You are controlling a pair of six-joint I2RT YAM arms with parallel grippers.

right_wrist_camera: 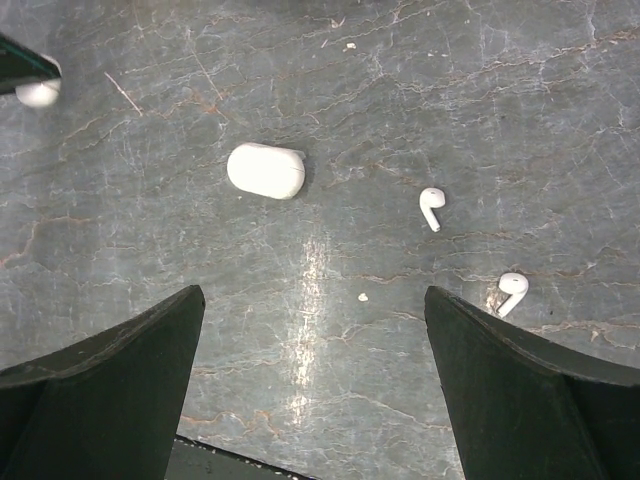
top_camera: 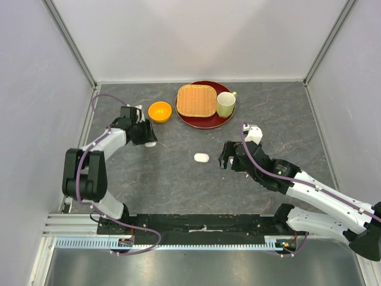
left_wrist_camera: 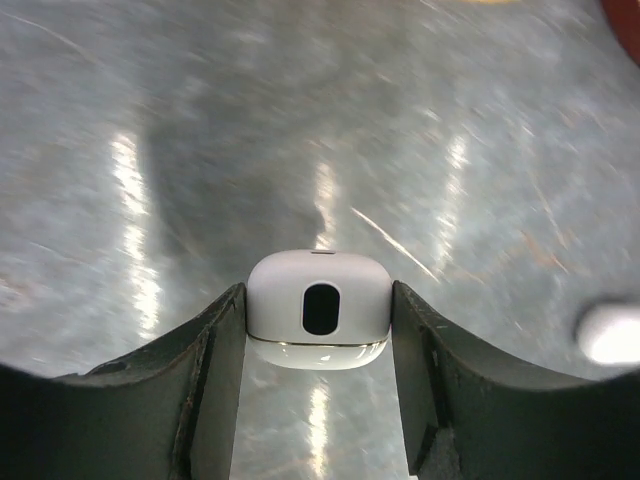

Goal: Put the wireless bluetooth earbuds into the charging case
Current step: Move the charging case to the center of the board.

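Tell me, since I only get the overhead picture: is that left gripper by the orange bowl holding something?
Observer: Yes. Its wrist camera shows the left gripper closed on a white charging case, touching both its sides.
Operator: Where are the earbuds? I can't spot any.
Observer: The right wrist camera shows an earbud and a second earbud lying loose on the table, apart from a second case.
Operator: Is the right gripper holding one?
Observer: No, the right gripper is wide open and empty.

place: robot lab cell | evidence: white panel walls (top_camera: pixel 196 36); aluminium frame posts (top_camera: pixel 71 43)
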